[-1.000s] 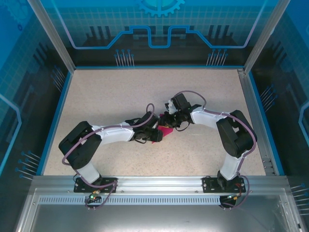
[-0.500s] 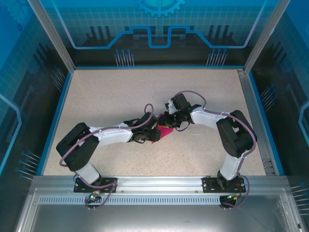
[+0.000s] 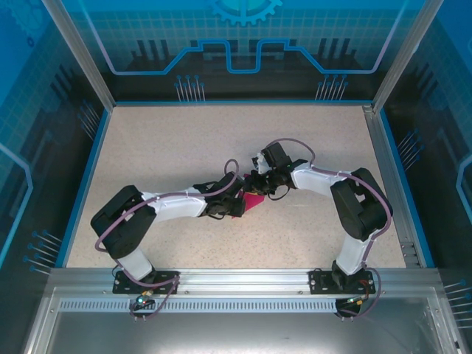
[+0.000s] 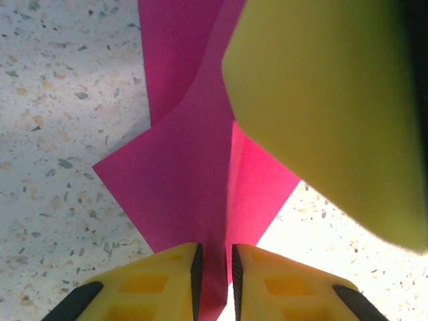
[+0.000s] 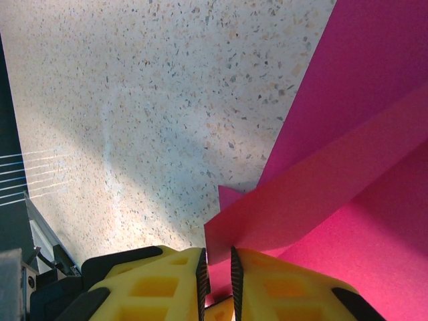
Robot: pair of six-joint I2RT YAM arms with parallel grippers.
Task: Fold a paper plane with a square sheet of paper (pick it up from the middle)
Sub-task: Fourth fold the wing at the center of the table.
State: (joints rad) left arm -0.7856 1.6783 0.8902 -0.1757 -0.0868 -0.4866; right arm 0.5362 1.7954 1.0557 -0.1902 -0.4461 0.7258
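Table [image 3: 147, 147] comes first: pale, speckled, with the left arm [image 3: 169, 206] and the right arm [image 3: 346, 199] bolted at its near edge and bent inward so their wrists meet over its middle. That crowding looks deliberate, since a fold needs one hold to anchor and another to shape.

At the table's middle sits the sheet of paper [image 3: 254, 200], magenta and already partly folded. In the left wrist view it rises off the table in a ridge, with a flap overlapping toward the far side.

The left gripper [image 4: 214, 267] is closing on that ridge, its jaws still part open with the pink layer between them. By my reading it is about to pin the centre line so the sheet cannot skate across the table.

The right gripper [image 5: 217, 267] is likewise part open around a raised edge of the paper, with bare table beyond it. This is probably to draw or press a flap.

A blurred yellow finger [image 4: 328, 114] looms just above the paper in the left wrist view. It is likely the right gripper's, which shows how close together the two grippers sit.
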